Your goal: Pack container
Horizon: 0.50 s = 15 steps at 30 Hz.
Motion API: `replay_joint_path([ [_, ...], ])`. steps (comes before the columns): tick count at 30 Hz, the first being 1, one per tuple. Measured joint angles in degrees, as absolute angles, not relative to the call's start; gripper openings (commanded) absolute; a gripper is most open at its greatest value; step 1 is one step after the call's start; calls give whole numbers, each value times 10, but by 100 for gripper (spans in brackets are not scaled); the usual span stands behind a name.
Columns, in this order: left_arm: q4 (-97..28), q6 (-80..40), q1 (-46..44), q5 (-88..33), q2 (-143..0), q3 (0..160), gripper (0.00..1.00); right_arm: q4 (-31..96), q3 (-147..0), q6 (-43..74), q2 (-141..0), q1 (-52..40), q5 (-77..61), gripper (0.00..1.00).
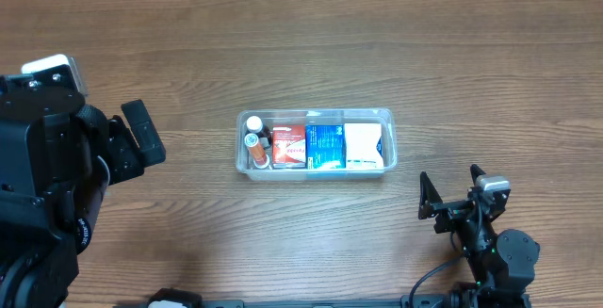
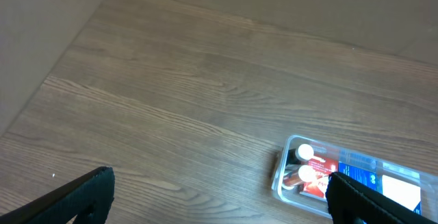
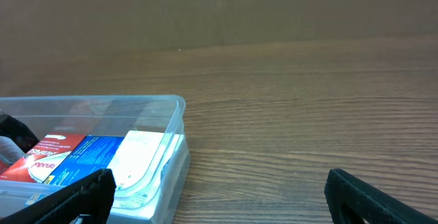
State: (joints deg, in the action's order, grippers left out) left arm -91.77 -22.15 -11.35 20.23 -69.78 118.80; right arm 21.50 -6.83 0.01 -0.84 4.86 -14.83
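The clear plastic container [image 1: 390, 140] sits mid-table. It holds two white-capped bottles [image 1: 253, 132] at its left end, then a red box [image 1: 288, 146], a blue box [image 1: 326, 146] and a white box [image 1: 363, 145]. My left gripper [image 1: 139, 134] is open and empty, raised well left of the container. In the left wrist view [image 2: 219, 190] the container [image 2: 279, 177] lies at the lower right. My right gripper [image 1: 450, 187] is open and empty, low, to the right and in front of the container. In the right wrist view [image 3: 219, 186] the container [image 3: 176, 125] is at the left.
The wooden table [image 1: 188, 54] runs across the whole view. A plain brown wall [image 3: 219, 11] stands behind it. The left arm's bulky black body [image 1: 42, 157] fills the left edge of the overhead view.
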Motion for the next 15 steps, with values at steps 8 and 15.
replay_joint_path([
  [8, -919, -222, -112, 202, -698, 1188, 100, 215, -68, 0, -8, 49, -148, 100],
  [15, -828, -183, -46, 159, -644, 1072, 100, 216, -68, 0, -8, 49, -148, 100],
])
